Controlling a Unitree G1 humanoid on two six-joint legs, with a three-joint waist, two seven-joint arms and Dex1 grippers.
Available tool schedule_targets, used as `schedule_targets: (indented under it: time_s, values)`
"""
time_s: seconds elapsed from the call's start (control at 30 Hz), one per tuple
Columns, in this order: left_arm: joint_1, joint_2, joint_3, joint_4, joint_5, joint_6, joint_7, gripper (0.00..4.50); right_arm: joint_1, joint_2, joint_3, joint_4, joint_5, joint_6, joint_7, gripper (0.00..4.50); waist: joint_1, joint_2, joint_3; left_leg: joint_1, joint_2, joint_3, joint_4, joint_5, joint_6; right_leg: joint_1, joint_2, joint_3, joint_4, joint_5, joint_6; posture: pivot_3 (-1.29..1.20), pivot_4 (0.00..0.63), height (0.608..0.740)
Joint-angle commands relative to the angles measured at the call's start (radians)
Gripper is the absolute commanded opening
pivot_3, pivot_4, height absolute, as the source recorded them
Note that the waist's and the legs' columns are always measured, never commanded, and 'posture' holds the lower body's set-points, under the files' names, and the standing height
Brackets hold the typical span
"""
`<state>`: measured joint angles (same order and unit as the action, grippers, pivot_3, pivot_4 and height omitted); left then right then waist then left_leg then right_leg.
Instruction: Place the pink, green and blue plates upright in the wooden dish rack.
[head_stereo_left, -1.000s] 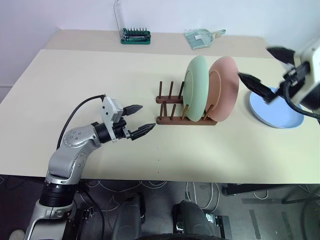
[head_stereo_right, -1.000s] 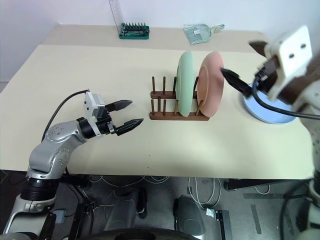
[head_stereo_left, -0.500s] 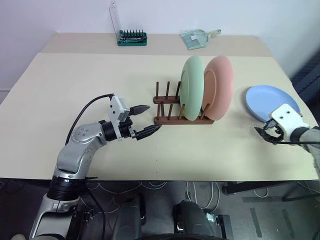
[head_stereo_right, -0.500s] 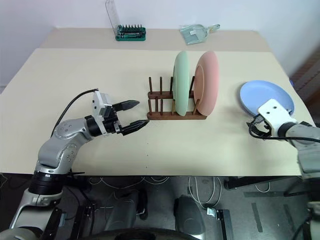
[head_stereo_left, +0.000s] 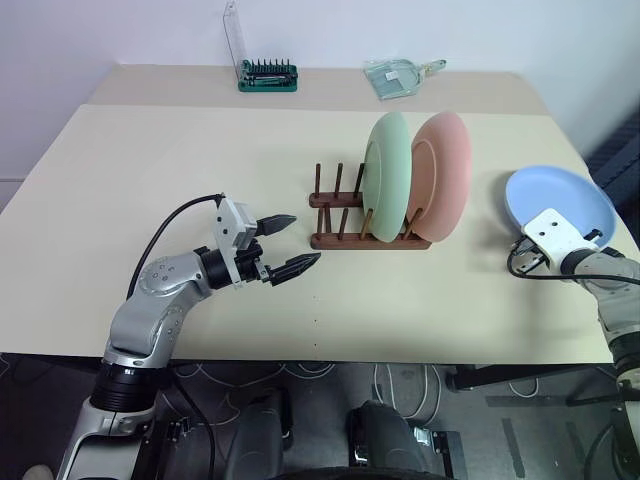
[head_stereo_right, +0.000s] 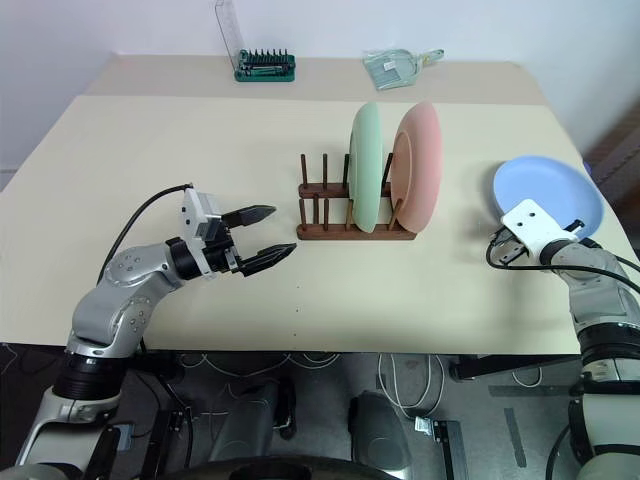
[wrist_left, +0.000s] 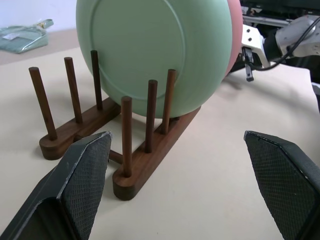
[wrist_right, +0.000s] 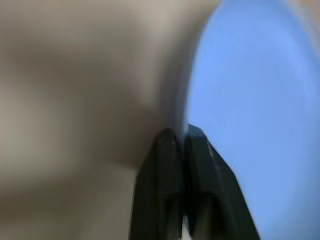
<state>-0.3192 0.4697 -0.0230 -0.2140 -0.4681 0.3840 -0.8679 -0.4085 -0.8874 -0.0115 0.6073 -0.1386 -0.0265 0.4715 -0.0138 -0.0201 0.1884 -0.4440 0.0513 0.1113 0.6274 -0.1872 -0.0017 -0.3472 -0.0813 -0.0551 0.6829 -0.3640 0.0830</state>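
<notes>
Grip check: right gripper (wrist_right: 182, 137) pinched on the near rim of the blue plate (head_stereo_left: 560, 200), seemingly; lift slowly, tilt upright. Left gripper (head_stereo_left: 290, 243) spread wide beside the wooden dish rack (head_stereo_left: 345, 238).

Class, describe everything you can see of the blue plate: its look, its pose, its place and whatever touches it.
The blue plate is round, pale blue and plain, smooth and matte, with a shallow raised rim. It sits at the table's right end, to the right of the wooden dish rack, apart from it, not yet slotted in. Its near edge looks slightly raised. The right pincer has its black fingers shut on the plate's near rim.
</notes>
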Motion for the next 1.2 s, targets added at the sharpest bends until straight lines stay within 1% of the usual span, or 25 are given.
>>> schedule_targets:
  time_s: [0.03,0.1,0.17,0.27,0.33,0.43,0.57,0.63,0.73,0.8,0.9,0.97,1.03,1.13,1.2]
  values:
    - [-0.003,0.007,0.015,-0.027,-0.01,-0.014,-0.003,4.4,-0.003,-0.035,-0.065,-0.128,-0.055,-0.005,-0.132,0.01,-0.001,0.001,0.0,0.0,0.0,0.0,0.0,0.0,0.0,0.0,0.0,0.0,0.0,0.0,0.0,0.0,0.15,0.732]
    - [-0.004,0.003,0.013,-0.02,-0.005,-0.018,0.001,4.4,-0.014,-0.059,-0.105,-0.248,-0.133,0.003,-0.257,0.01,-0.005,0.005,0.001,0.0,0.0,0.0,0.0,0.0,0.0,0.0,0.0,0.0,0.0,0.0,0.0,0.0,0.15,0.732]
    - [-0.008,-0.006,0.012,-0.011,0.001,-0.027,0.008,4.4,-0.024,-0.071,-0.124,-0.378,-0.185,0.02,-0.302,0.01,-0.004,0.011,0.001,-0.001,0.0,0.0,0.0,0.0,0.0,-0.002,0.0,0.001,0.002,0.0,0.0,0.0,0.15,0.732]
    - [-0.02,-0.022,0.01,0.013,0.016,-0.048,0.024,4.4,-0.073,-0.065,-0.117,-0.555,-0.215,0.035,-0.287,0.01,-0.006,0.012,0.0,0.0,0.001,0.0,-0.001,0.001,-0.002,-0.003,0.001,0.001,0.002,0.0,0.0,0.0,0.15,0.732]
    - [-0.031,-0.032,0.012,0.031,0.03,-0.068,0.037,4.4,-0.116,-0.067,-0.089,-0.621,-0.252,0.015,-0.275,0.01,-0.004,0.011,0.0,0.0,0.001,0.0,-0.001,0.001,-0.002,-0.003,0.002,0.001,0.002,0.0,0.0,0.0,0.15,0.732]
    - [-0.056,-0.047,0.022,0.069,0.05,-0.1,0.058,4.4,-0.223,-0.051,-0.019,-0.698,-0.308,-0.058,-0.257,0.01,-0.001,0.011,0.0,0.0,0.0,0.0,-0.001,0.001,-0.002,-0.003,0.001,0.001,0.002,0.0,0.0,0.0,0.15,0.732]
    - [-0.07,-0.049,0.034,0.101,0.062,-0.128,0.075,4.4,-0.312,0.018,0.057,-0.758,-0.308,-0.104,-0.211,0.01,-0.001,0.011,0.0,-0.001,0.0,0.0,-0.001,0.001,-0.002,-0.003,0.001,0.001,0.001,0.0,0.0,0.0,0.15,0.732]
    - [-0.072,-0.046,0.058,0.121,0.065,-0.139,0.098,4.4,-0.36,0.113,0.126,-0.823,-0.232,-0.115,-0.142,0.01,-0.004,0.011,0.0,-0.001,0.0,0.0,-0.001,0.001,-0.002,-0.003,0.001,0.001,0.001,0.0,0.0,0.0,0.15,0.732]
    - [-0.06,-0.034,0.096,0.132,0.06,-0.139,0.122,4.4,-0.378,0.268,0.187,-0.908,-0.062,-0.076,-0.039,0.01,-0.006,0.011,0.0,-0.001,0.001,0.0,-0.001,0.001,-0.002,-0.004,0.002,0.001,0.003,0.0,0.0,0.0,0.15,0.732]
    - [-0.045,-0.017,0.115,0.139,0.07,-0.145,0.131,4.4,-0.359,0.406,0.206,-0.965,0.082,0.028,-0.017,0.01,-0.004,0.011,0.0,-0.001,0.001,0.0,-0.001,0.001,-0.002,-0.004,0.002,0.001,0.003,0.0,0.0,0.0,0.15,0.732]
    - [-0.031,0.015,0.143,0.158,0.085,-0.16,0.14,4.4,-0.313,0.545,0.242,-1.036,0.231,0.171,0.015,0.01,0.001,0.009,0.0,-0.002,0.001,0.0,0.0,0.001,-0.001,-0.004,0.001,0.0,0.003,0.0,0.0,0.0,0.15,0.732]
    - [-0.023,0.033,0.16,0.162,0.085,-0.163,0.144,4.4,-0.298,0.62,0.252,-1.078,0.307,0.267,0.011,0.01,0.003,0.009,0.0,-0.003,0.0,-0.001,0.0,0.0,0.0,-0.003,0.0,0.0,0.003,0.0,0.0,0.0,0.15,0.732]
    - [-0.018,0.043,0.171,0.158,0.084,-0.161,0.148,4.4,-0.29,0.669,0.247,-1.106,0.367,0.349,0.001,0.01,0.001,0.009,0.0,-0.004,0.0,-0.001,0.0,0.0,0.0,-0.004,0.0,-0.001,0.003,0.0,0.0,0.0,0.15,0.732]
    - [-0.009,0.05,0.179,0.149,0.082,-0.156,0.148,4.4,-0.263,0.74,0.208,-1.118,0.465,0.463,-0.037,0.01,0.0,0.008,-0.001,-0.004,0.0,-0.001,0.0,0.0,0.0,-0.004,0.0,-0.001,0.003,0.0,0.0,0.0,0.15,0.732]
    - [-0.003,0.054,0.182,0.139,0.078,-0.151,0.149,4.4,-0.238,0.799,0.168,-1.114,0.564,0.549,-0.074,0.01,-0.001,0.007,-0.001,-0.004,0.0,-0.001,-0.001,0.0,0.0,-0.005,0.0,-0.001,0.003,0.0,0.0,0.0,0.15,0.732]
